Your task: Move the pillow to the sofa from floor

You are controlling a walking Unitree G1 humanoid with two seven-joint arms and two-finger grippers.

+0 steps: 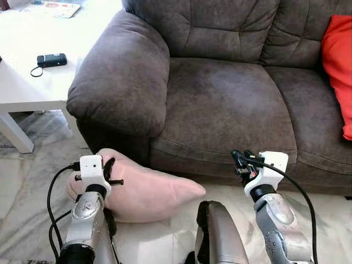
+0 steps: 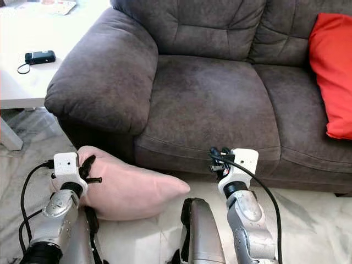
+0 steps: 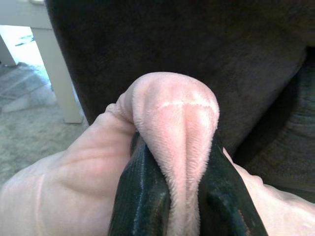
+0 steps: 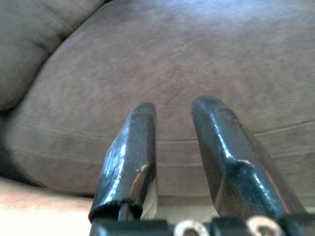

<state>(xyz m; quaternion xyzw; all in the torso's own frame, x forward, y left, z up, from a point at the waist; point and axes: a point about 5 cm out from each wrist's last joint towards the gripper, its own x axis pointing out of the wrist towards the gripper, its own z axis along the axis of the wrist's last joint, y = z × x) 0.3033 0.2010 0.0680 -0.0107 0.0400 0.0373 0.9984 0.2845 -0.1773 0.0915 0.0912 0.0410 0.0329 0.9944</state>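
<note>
A soft pink pillow (image 1: 148, 192) hangs from my left gripper above the pale floor against the front of the brown sofa (image 1: 220, 104), below its left armrest. My left gripper (image 3: 179, 196) is shut on a fold at the pillow's left end, with pink plush squeezed between both black fingers (image 3: 140, 196). My right gripper (image 4: 172, 147) hovers in front of the sofa's seat cushion, to the right of the pillow, fingers slightly apart and holding nothing. In the eye views the left gripper (image 1: 107, 170) sits at the pillow's left end and the right gripper (image 1: 242, 162) is before the seat's front edge.
A red cushion (image 1: 340, 66) leans at the sofa's right end. A white low table (image 1: 33, 82) stands left of the armrest with a black device (image 1: 51, 60) and cord on it. My own body (image 1: 217, 234) shows low in the middle.
</note>
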